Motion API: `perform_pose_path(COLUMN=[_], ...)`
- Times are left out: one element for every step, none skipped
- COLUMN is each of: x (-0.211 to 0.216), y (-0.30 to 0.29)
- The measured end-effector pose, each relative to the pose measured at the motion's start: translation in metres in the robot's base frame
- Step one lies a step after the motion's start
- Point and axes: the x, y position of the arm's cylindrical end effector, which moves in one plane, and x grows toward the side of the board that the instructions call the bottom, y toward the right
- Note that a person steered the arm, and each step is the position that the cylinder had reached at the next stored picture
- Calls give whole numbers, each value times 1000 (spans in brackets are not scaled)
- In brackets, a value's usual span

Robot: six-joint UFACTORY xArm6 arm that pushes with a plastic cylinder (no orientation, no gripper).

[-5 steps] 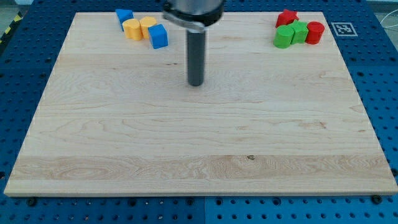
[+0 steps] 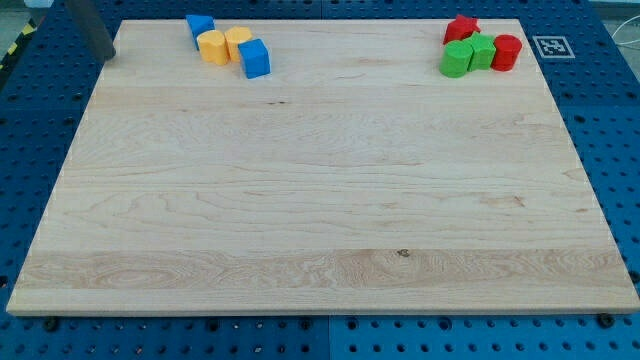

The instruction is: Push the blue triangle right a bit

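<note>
My tip (image 2: 103,57) lies left of the blue triangle (image 2: 200,25).

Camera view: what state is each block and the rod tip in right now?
blue triangle: flat, touching a yellow block.
yellow blocks: two, side by side.
blue block: against the yellow pair's right.
green blocks: two, clustered.
red blocks: two, beside the greens.
my tip: at the board's top-left edge, left of the blue triangle, apart.

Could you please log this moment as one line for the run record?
my tip: view's top-left, left of blue triangle, apart | blue triangle: touching yellow block | push: not begun
</note>
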Motion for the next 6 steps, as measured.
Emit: perform_pose_path(x=[-54, -56, -55, -51, -49, -42], y=[1, 16, 41, 65, 89, 113])
